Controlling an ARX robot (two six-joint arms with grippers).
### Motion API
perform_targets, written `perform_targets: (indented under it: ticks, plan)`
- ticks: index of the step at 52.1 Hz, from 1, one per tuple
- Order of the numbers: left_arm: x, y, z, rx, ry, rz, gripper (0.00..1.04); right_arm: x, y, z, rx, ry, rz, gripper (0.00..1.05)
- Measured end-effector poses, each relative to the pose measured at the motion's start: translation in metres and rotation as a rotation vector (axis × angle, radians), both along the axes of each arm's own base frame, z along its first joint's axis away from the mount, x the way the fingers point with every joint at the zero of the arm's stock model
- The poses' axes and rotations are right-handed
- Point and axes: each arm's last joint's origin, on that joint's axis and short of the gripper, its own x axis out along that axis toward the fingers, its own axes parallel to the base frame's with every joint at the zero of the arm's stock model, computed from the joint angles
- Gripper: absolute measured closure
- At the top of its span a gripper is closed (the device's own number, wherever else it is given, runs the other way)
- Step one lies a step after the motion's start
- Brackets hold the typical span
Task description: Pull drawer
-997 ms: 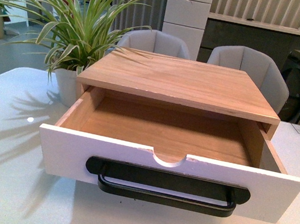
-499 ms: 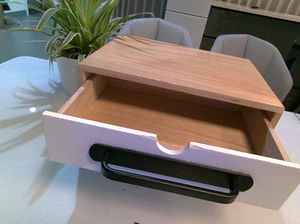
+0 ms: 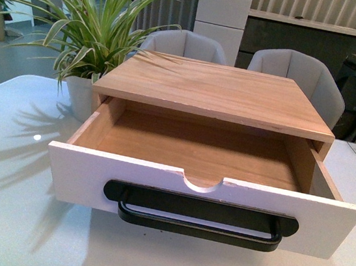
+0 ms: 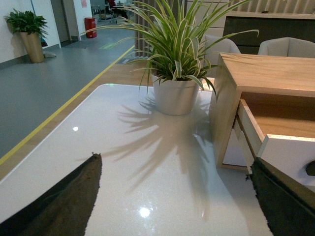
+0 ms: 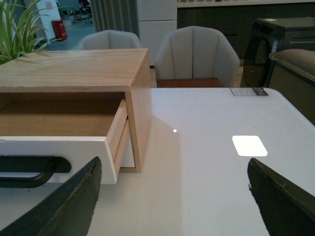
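Drawer (image 3: 202, 202) pulled well out of wooden case (image 3: 219, 92), white front hanging forward over table (image 3: 3, 215), black bar handle (image 3: 199, 222) untouched, light wood floor bare. Left gripper (image 4: 172, 196) and right gripper (image 5: 172, 196) both spread wide, holding nothing, low over the table either side of the case. Likely risk: pulled further, could slip free of the case and tip forward. Also possible: potted plant (image 3: 81, 94) just beside the case, knocked by a swinging left arm.

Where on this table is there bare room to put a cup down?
Bare tabletop lies left of the open drawer, in front of the potted plant. More lies right of the wooden box. Behind, plant and box sit close together.
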Motion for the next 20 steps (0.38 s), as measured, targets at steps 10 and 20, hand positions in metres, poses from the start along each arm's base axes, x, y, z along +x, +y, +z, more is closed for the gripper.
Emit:
perform_targets:
  ticks: [10,20]
  plan:
    - [0.0000,0.0000,0.0000,0.003,0.000,0.000,0.07,0.0000,0.0000,0.0000,0.000,0.000,0.000,0.09]
    - [0.0000,0.0000,0.0000,0.003,0.000,0.000,0.07,0.0000,0.0000,0.0000,0.000,0.000,0.000,0.09]
